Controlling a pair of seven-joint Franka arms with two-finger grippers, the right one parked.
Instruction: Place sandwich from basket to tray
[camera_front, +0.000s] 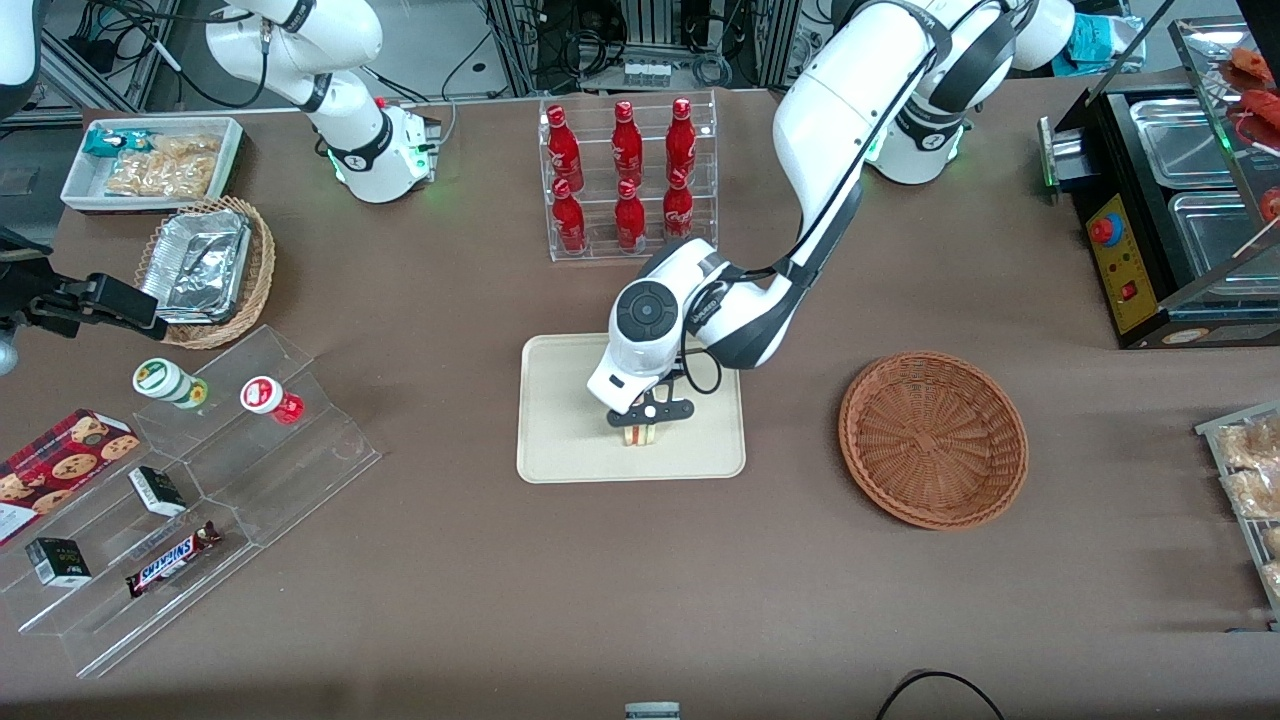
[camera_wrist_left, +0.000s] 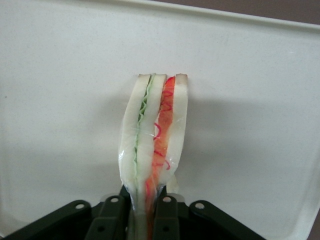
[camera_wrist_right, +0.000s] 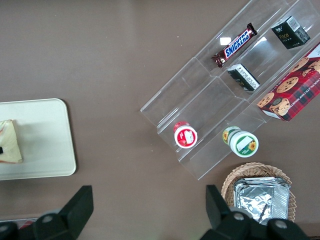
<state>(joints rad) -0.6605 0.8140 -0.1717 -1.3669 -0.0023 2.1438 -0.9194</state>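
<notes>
My left gripper (camera_front: 640, 422) is over the middle of the cream tray (camera_front: 560, 455) and shut on the sandwich (camera_front: 638, 434). In the left wrist view the black fingers (camera_wrist_left: 167, 215) pinch one end of the wrapped wedge (camera_wrist_left: 155, 130). Its green and red filling layers face the camera against the tray surface (camera_wrist_left: 60, 100). The wedge stands on edge, low on the tray; I cannot tell whether it touches. The right wrist view shows the sandwich (camera_wrist_right: 9, 142) on the tray (camera_wrist_right: 45, 145). The reddish-brown basket (camera_front: 932, 437) lies empty beside the tray, toward the working arm's end.
A clear rack of red bottles (camera_front: 625, 175) stands farther from the front camera than the tray. A stepped clear display (camera_front: 200, 480) with snacks, a tan basket of foil containers (camera_front: 205, 270) and a white bin (camera_front: 150, 160) lie toward the parked arm's end. A black appliance (camera_front: 1170, 210) is near the working arm's base.
</notes>
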